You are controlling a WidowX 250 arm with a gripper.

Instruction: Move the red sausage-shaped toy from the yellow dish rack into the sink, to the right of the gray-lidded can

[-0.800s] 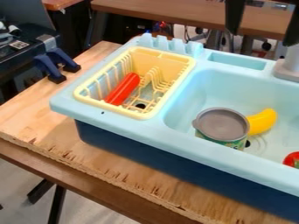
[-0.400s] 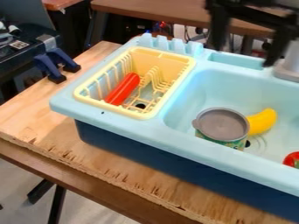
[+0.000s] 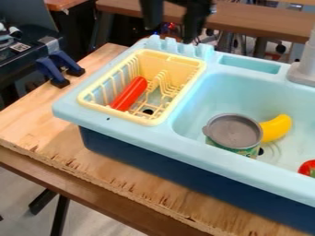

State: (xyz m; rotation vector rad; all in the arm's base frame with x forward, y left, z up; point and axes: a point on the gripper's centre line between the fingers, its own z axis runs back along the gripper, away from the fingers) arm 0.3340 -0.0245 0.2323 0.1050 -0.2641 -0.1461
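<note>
And here's the tool [image 3: 171, 35] up at 12 o'clock, released, its two black fingers parted, over the back edge of the light-blue plastic sink [image 3: 126, 132]. Nearest below, towards 11, sits the pale-yellow plastic dish rack [image 3: 87, 104], set inside the sink's raised rim; a smooth red cylindrical toy [image 3: 129, 94] lies at a slant within it. There's bare basin floor right of the rack, up to a grey-topped can [image 3: 234, 132] between 3 and 4, close to the front wall. A curved yellow toy banana [image 3: 277, 127] pokes out behind the can at 3; round at 4, a red-and-green toy [image 3: 307, 168] meets the view's edge. Along the left, a strip of wooden worktop [image 3: 38, 114] separates sink from dark-blue clamps [image 3: 59, 69] at 10. Labels now: green printed wrap on the can, patterned black-and-white square [image 3: 21, 47] beyond the clamps.
</note>
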